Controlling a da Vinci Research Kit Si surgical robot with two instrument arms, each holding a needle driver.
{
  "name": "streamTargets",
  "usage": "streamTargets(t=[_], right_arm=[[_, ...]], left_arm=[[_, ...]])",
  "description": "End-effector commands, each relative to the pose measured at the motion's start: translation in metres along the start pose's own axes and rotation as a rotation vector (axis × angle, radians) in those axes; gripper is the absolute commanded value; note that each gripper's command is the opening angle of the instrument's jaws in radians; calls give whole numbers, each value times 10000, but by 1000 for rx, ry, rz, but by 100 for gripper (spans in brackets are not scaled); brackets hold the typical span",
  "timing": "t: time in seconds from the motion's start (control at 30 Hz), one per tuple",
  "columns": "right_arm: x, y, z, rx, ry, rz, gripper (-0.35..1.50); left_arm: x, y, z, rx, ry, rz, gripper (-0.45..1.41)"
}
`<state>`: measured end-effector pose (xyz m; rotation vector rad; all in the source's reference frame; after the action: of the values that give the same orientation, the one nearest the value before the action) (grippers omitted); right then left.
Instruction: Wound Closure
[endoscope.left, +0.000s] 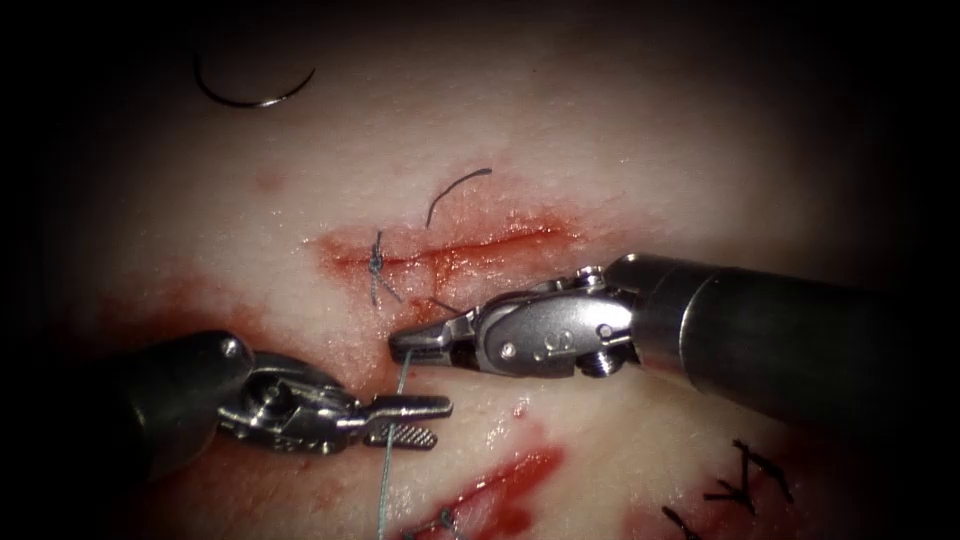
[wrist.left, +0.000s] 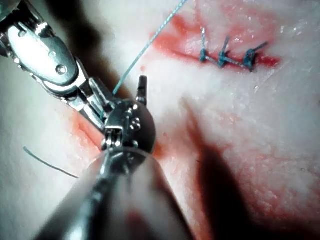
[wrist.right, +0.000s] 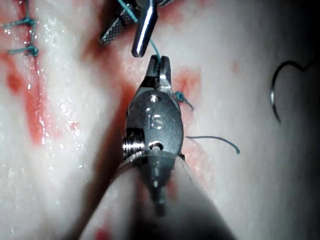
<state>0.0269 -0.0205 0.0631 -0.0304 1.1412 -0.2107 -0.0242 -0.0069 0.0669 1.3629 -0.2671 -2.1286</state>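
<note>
The curved needle (endoscope.left: 252, 97) lies free on the tissue far to the upper left of the cut (endoscope.left: 470, 248), in neither tool and not in the tissue; it is also in the right wrist view (wrist.right: 276, 95). My right tool (endoscope.left: 398, 346) sits just below the cut's left part, shut on the teal thread (endoscope.left: 390, 440). From there the thread runs down between the open jaws of my left tool (endoscope.left: 440, 421). One knotted stitch (endoscope.left: 377, 262) crosses the cut near its left end. The right wrist view has the right tool (wrist.right: 159, 64) pinching the thread (wrist.right: 155, 48).
The thread's short tail sticks out above the cut. A second red cut (endoscope.left: 505, 478) with teal stitches (wrist.left: 225, 56) lies below. Black stitches (endoscope.left: 745, 480) sit at the lower right. Red fluid (endoscope.left: 175, 305) stains the tissue to the left.
</note>
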Motion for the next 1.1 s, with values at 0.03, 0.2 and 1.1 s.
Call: streamTargets(t=[0.03, 0.2, 1.1], right_arm=[[-6, 4, 4, -8, -54, 44, -35], [-26, 9, -14, -62, -206, 199, -35], [-109, 31, -66, -135, -279, 393, -35]], left_arm=[[-5, -6, 6, 34, -21, -10, 96], [-7, -15, 9, 184, -83, -53, 106], [-9, 12, 46, 144, -41, 104, 51]])
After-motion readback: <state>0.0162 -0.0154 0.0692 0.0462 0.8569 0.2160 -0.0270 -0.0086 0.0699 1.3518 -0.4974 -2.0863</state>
